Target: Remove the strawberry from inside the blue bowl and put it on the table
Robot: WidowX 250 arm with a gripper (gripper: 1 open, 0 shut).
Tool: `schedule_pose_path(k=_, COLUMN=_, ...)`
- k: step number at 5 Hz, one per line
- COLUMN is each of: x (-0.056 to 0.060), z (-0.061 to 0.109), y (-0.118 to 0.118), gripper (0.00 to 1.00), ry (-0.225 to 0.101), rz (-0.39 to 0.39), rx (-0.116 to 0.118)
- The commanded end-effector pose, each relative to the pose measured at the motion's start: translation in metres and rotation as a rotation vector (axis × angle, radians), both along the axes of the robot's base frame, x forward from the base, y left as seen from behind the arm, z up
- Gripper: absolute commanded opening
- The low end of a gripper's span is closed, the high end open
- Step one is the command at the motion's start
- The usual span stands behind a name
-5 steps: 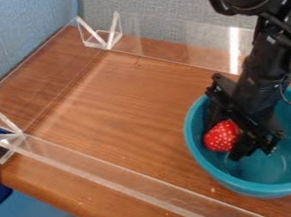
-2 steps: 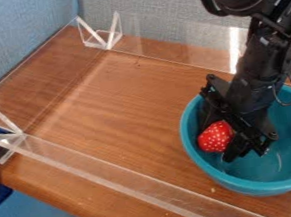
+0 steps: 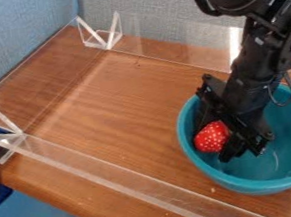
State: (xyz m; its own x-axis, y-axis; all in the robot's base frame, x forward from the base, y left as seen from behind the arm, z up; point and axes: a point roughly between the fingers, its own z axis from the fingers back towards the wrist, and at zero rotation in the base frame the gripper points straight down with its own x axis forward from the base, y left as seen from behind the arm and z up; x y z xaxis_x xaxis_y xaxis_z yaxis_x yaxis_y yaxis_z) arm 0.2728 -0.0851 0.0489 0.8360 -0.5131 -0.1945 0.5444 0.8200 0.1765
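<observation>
Only one view here. Strawberry point(image 3: 214, 137) sitting inside the blue bowl point(image 3: 258, 171), up near its left rim, long axis roughly upright with the rounder end up; green leaf end not really visible. Pinched on its right side by the gripper point(image 3: 229, 140), jaws clamped tight on the berry. Bowl parked at the right edge of the table point(image 3: 121, 104), wood-grain top otherwise bare. Low clear acrylic walls point(image 3: 81, 164) along the near and left edges, triangular brackets point(image 3: 100, 31) at the corners. Black arm point(image 3: 254, 46) coming down steeply from top right, wrist tipped nearly straight down into the bowl.
</observation>
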Motion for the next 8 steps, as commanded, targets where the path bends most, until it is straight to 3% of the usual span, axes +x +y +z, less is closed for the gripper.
schedule_pose_path(k=1, x=0.006, z=0.024, y=0.005, gripper=0.00, ry=-0.081, rz=0.012, rx=-0.028)
schedule_pose_path(k=6, x=-0.001, z=0.024, y=0.006, gripper=0.00, ry=-0.078, rz=-0.009, rx=-0.026)
schedule_pose_path(k=8, x=0.000, z=0.040, y=0.012, gripper=0.00, ry=-0.104, rz=-0.022, rx=-0.020)
